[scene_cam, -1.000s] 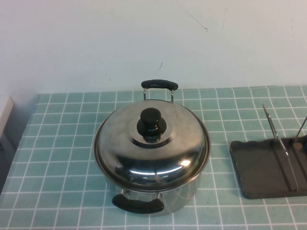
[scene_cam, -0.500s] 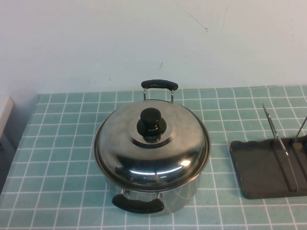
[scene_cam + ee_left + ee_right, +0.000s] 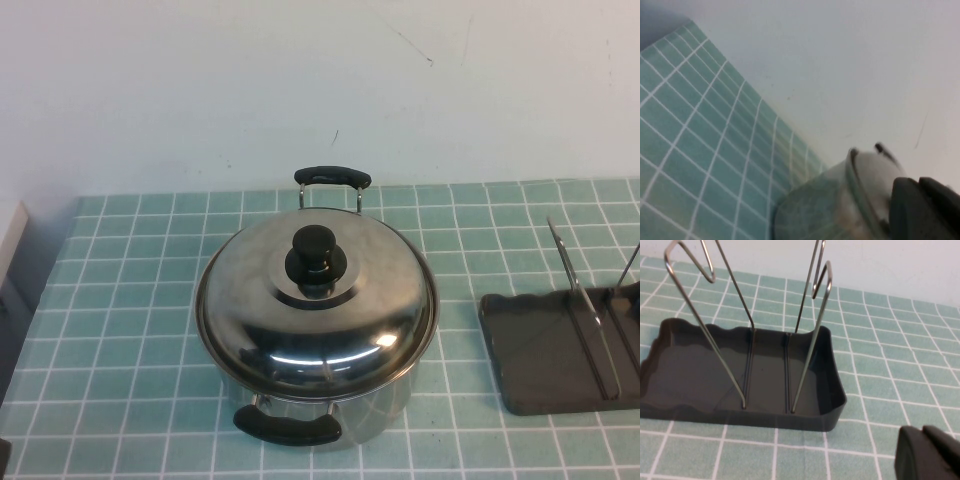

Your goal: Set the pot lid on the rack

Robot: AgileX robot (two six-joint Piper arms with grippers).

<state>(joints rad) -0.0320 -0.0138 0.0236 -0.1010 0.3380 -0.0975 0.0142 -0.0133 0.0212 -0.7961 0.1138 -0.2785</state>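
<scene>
The pot lid (image 3: 316, 305), shiny domed steel with a black knob (image 3: 315, 258), sits on the steel pot (image 3: 320, 400) in the middle of the tiled table. The rack (image 3: 545, 355), a dark tray with upright wire dividers (image 3: 580, 300), lies at the right edge, empty. Of my grippers, only the left one's edge shows in the high view. In the left wrist view my left gripper (image 3: 920, 200) is shut and empty, close beside the blurred pot (image 3: 825, 210) and lid (image 3: 875, 170). In the right wrist view my right gripper (image 3: 925, 450) is shut and empty, near the rack (image 3: 700, 375).
A pale wall stands behind the table. The pot has a black loop handle at the far side (image 3: 332, 178) and one at the near side (image 3: 288, 428). Green tiled surface (image 3: 120, 300) lies left of the pot and between pot and rack.
Pot, lid and rack have not moved. A small dark sliver has appeared at the bottom left corner of the high view.
</scene>
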